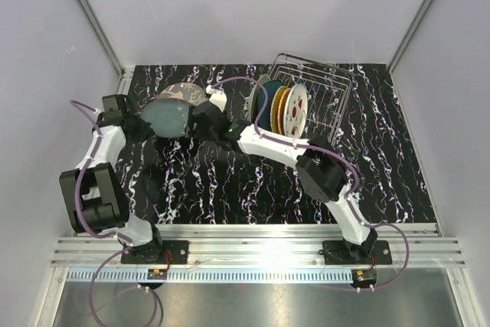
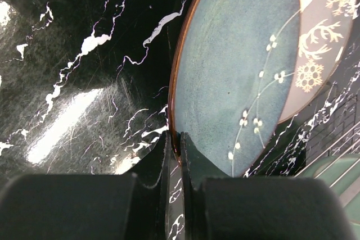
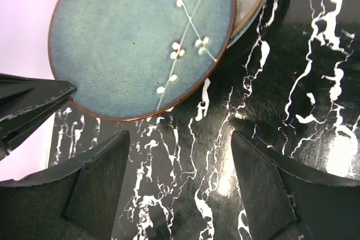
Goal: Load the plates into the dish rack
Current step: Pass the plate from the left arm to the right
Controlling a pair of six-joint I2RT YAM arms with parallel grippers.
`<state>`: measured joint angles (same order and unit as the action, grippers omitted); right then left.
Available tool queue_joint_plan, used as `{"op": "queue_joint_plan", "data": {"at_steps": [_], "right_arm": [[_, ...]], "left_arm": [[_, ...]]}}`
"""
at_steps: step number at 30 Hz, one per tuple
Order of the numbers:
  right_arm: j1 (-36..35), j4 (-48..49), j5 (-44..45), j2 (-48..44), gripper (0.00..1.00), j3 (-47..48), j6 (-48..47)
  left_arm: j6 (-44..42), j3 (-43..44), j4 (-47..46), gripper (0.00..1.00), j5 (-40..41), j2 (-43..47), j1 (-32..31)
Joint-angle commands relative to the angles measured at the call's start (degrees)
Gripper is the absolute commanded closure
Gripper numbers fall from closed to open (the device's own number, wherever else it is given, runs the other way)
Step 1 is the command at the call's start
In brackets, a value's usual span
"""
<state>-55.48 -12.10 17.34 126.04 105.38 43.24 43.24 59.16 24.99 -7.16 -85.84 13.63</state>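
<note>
Left fingers (image 2: 194,161), closest to my lens, pinch the blue-green plate (image 2: 236,66) by its rim, tilted above the table (image 1: 230,189); right fingers (image 3: 101,178) gape just beside it. Other plates (image 1: 279,109) stand upright in the dish rack (image 1: 329,93).

Top view: bright, even, diffuse light from above. Soft shadows on the glossy black tabletop (image 1: 230,189). Hot glare on the aluminium rail (image 1: 264,254) at 6 o'clock.

Left wrist view: white glare streak on the tabletop at 8 o'clock. Left gripper (image 2: 177,139) at 6 o'clock dark, out of focus.

Right wrist view: blue-green plate (image 3: 140,37) sharp. Right gripper (image 3: 179,139) dim, slightly soft. Sheen at 4 o'clock.
</note>
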Motion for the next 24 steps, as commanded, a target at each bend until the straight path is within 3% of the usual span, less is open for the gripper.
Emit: {"op": "queue_joint_plan", "data": {"at_steps": [1, 6, 24], "right_arm": [[0.7, -0.1, 0.8, 2.2, 0.20, 3.7, 2.7], [2.9, 1.4, -2.5, 5.4, 0.21, 5.3, 5.8], [3.4, 1.6, -1.6, 15.2, 0.26, 14.9, 6.3]], "left_arm": [[-2.2, 2.2, -1.7, 1.00, -3.3, -2.0, 0.0], [-2.1, 2.0, -1.8, 1.00, -4.7, -3.2, -0.1], [-1.6, 1.0, -4.6, 1.00, -11.7, -5.3, 0.0]]}}
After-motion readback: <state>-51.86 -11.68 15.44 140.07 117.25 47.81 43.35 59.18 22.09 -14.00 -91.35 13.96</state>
